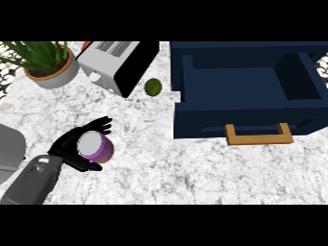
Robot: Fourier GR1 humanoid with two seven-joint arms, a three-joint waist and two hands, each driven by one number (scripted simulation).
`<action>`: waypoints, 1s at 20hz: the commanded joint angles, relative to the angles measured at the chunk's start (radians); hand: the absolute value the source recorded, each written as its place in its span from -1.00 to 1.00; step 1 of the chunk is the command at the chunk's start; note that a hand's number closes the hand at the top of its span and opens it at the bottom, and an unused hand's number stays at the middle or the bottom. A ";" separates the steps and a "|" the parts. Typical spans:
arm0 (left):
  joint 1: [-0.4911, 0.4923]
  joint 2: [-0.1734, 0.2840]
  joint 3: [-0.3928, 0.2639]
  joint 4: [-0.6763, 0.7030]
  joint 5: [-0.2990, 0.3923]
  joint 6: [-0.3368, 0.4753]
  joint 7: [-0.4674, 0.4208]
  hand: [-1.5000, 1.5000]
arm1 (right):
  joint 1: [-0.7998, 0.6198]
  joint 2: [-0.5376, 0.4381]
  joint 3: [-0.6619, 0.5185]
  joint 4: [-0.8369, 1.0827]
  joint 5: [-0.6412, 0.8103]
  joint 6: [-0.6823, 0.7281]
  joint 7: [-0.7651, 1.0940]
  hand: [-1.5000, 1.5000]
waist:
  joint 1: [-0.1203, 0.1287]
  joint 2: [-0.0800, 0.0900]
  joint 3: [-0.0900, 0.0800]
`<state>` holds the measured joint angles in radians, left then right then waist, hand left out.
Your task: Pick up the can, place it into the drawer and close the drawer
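I have the left hand (74, 146) open around the can (95, 147), purple-sided with a pale top, fingers above it and thumb below; whether it is lifted off the marble counter (195, 173) or resting on it I cannot tell from this steep view; the right hand shows nowhere. The can is at the left of the counter, well apart from the dark blue drawer (255, 91), which stands pulled open at the right with its wooden handle (258, 134) facing me. I judge the pick-up step to be in hand, with placing and closing not yet done. Next I would need to grip the can, carry it rightward and up over the drawer's front wall, then lower it into the open compartment; the toaster (117, 65), a small green fruit (153, 87) and the potted plant (47, 62) lie off that path.
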<state>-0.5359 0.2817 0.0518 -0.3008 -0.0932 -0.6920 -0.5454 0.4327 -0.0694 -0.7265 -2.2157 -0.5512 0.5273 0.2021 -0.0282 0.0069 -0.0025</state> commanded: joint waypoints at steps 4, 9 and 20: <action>-0.028 -0.047 -0.013 0.028 0.017 -0.197 -0.017 1.00 | -0.048 -0.030 -0.014 0.036 -0.019 -0.026 0.029 -1.00 | 0.009 -0.001 0.000; -0.039 -0.073 -0.013 -0.030 0.048 -0.260 -0.013 1.00 | -0.013 0.028 0.027 -0.007 0.010 -0.007 0.041 -1.00 | 0.015 -0.003 0.001; -0.004 -0.139 0.234 -0.137 0.288 0.203 0.071 1.00 | 0.024 0.064 -0.013 -0.015 0.010 -0.010 0.026 -1.00 | 0.059 -0.016 0.005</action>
<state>-0.5631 0.1643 0.1676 -0.4237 0.1032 -0.6576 -0.4223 0.4476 -0.0214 -0.7374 -2.2403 -0.5527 0.5170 0.2321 0.0100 -0.0059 0.0002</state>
